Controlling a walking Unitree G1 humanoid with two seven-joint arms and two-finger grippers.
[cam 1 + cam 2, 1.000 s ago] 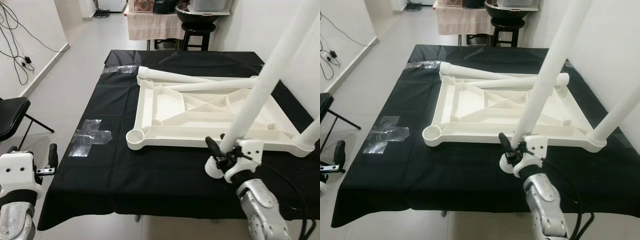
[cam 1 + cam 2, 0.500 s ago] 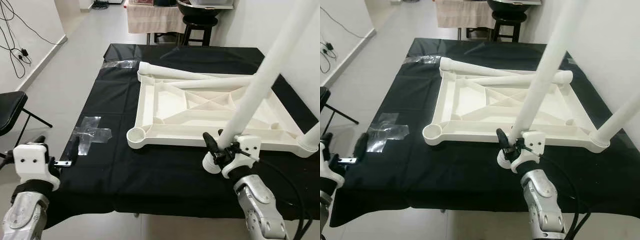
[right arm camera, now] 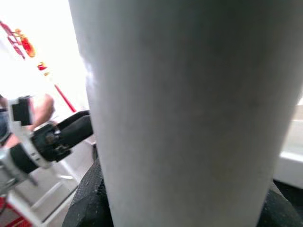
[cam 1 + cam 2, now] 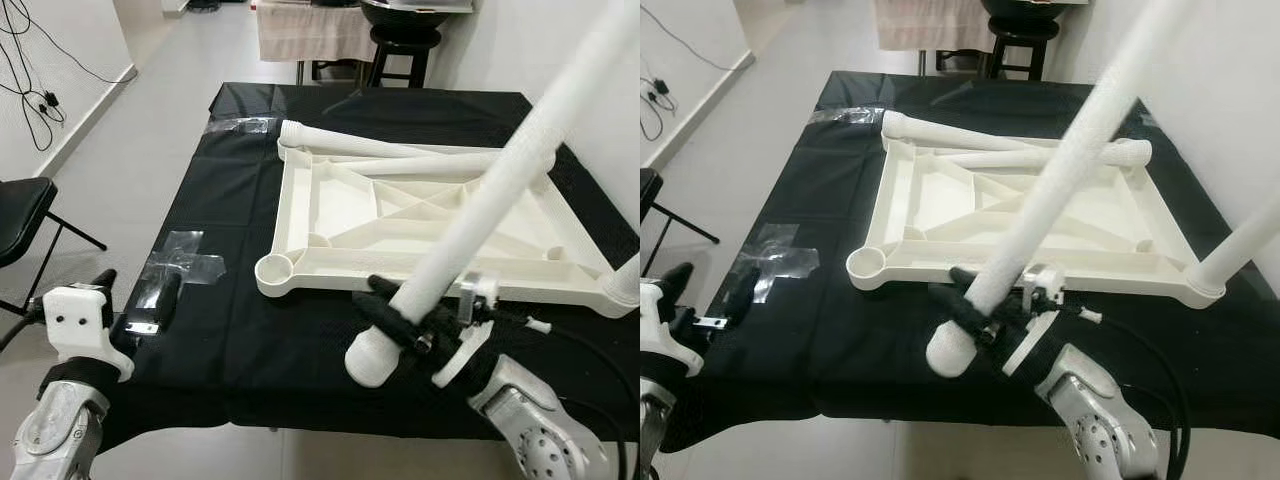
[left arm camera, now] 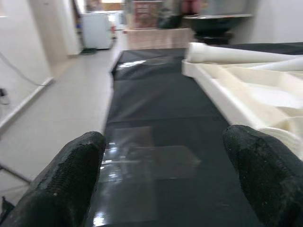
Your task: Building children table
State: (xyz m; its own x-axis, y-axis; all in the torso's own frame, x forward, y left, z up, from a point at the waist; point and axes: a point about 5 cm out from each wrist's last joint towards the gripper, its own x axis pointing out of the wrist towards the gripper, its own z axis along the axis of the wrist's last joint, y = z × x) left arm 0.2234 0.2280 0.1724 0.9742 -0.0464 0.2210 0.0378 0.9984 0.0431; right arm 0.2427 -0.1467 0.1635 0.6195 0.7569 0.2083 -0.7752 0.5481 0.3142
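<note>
Nearest the robot, the right gripper (image 4: 405, 322) is clamped around a long white table leg (image 4: 480, 212) close to its thick end, which hangs tilted over the near edge of the black-covered worktop (image 4: 300, 350), the rest of the leg rising up and away toward the far right. In the right wrist view the leg (image 3: 189, 109) blocks most of what lies beyond; a black finger (image 3: 90, 203) presses against its side, and the other gripper shows plainly at the left, below a washed-out corner.

At the near left corner of the worktop the left gripper (image 4: 135, 312) hovers with its two fingers spread and nothing between them. The left wrist view looks between these fingertips (image 5: 78, 163) onto a patch of clear tape (image 5: 142, 161) stuck to the cloth.

Past both grippers, the white tabletop frame (image 4: 420, 230) lies upside down in the middle of the worktop, its ribbed underside up. The round socket (image 4: 274, 268) at its near left corner stands empty. One leg (image 4: 625, 275) appears already seated at the near right corner, though its upper length is cut off by the picture edge. Two more legs (image 4: 400, 155) lie loose across the frame's far edge.

So the build looks roughly a quarter done: one leg in, one in hand and not yet in a socket, two waiting. The far sockets are hidden under the loose legs. A stool (image 4: 400, 45) stands beyond the worktop.
</note>
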